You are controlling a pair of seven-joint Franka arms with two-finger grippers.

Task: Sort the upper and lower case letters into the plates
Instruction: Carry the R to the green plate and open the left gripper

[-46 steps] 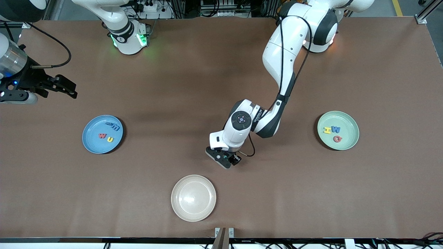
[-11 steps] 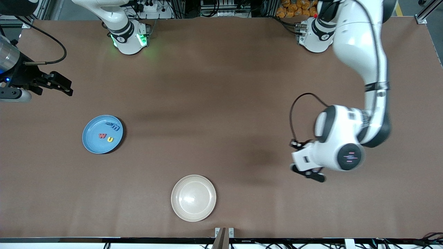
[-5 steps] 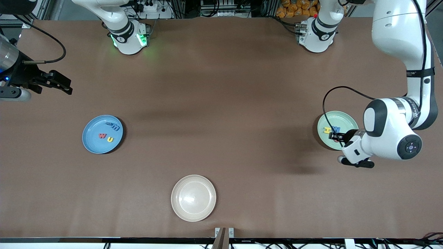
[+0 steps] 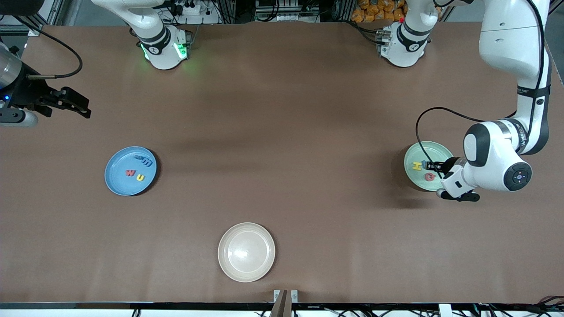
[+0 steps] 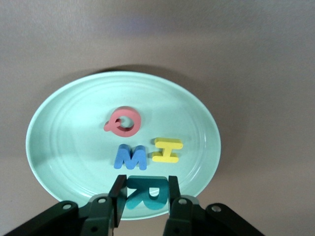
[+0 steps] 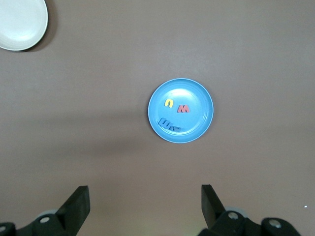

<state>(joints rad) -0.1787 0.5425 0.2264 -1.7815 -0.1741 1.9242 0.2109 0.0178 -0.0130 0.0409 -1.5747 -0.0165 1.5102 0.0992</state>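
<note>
My left gripper (image 5: 144,192) is shut on a teal letter R (image 5: 146,192) and holds it over the mint green plate (image 5: 59,147). In that plate lie a red Q (image 5: 123,120), a blue M (image 5: 131,157) and a yellow H (image 5: 166,150). In the front view the left gripper (image 4: 436,166) is over the green plate (image 4: 418,181) at the left arm's end of the table. The blue plate (image 4: 115,176) holds a red w (image 4: 130,173), a yellow u (image 4: 140,178) and two blue letters (image 4: 145,161). My right gripper (image 4: 75,106) is open and empty, and waits at the right arm's end; the blue plate shows in its view (image 6: 197,125).
A cream-white plate (image 4: 246,251) without letters sits near the front edge at mid-table, also seen in the right wrist view (image 6: 19,22). The brown table (image 4: 282,132) is bare between the plates.
My left arm has swung from mid-table toward its own end and now hangs over the green plate with the teal R in its grip. The right arm has barely moved.
</note>
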